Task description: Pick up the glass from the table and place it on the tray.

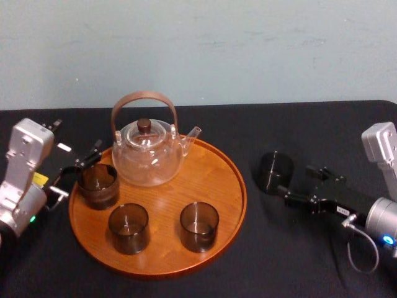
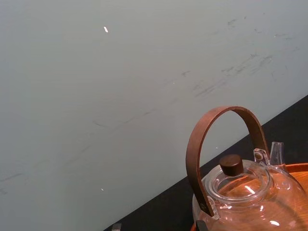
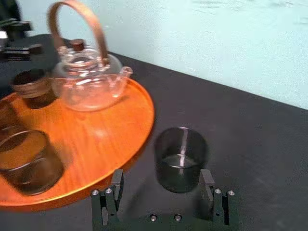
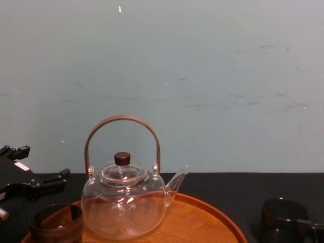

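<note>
I have the flat table point(image 1: 205, 121) under plain black cloth across the whole workspace, with a pale wall point(image 1: 248, 49) behind its far edge. The large round orange-brown wooden tray point(image 1: 237, 186), low-rimmed, lies left of the table's middle. At the tray's far edge stands the clear glass teapot point(image 1: 147, 155) with an arched brown handle and a dark lid knob, its spout pointing toward the table's right edge. Three small brown see-through cups share the tray. The thick-rimmed cup point(image 1: 98, 185) is at its left edge just beside the teapot, and the near-left cup point(image 1: 128, 228) and the near-right cup point(image 1: 199, 226) stand along its near edge.

The glass point(image 1: 275, 172), a small straight-sided tumbler of dark smoky glass, stands upright on the cloth just outside the tray's right edge. The raised rim lies between it and the wood. On that side the spout and the near-right cup are the nearest things, with bare wood between them.

My right gripper point(image 1: 298, 184) lies low over the table's right side. Its fingers are spread wider than the glass and not clamped. I cannot tell whether one pad touches.

My left gripper point(image 1: 71, 176) sits at the tray's left edge just beside the thick-rimmed cup, fingers spread wide and holding nothing.
</note>
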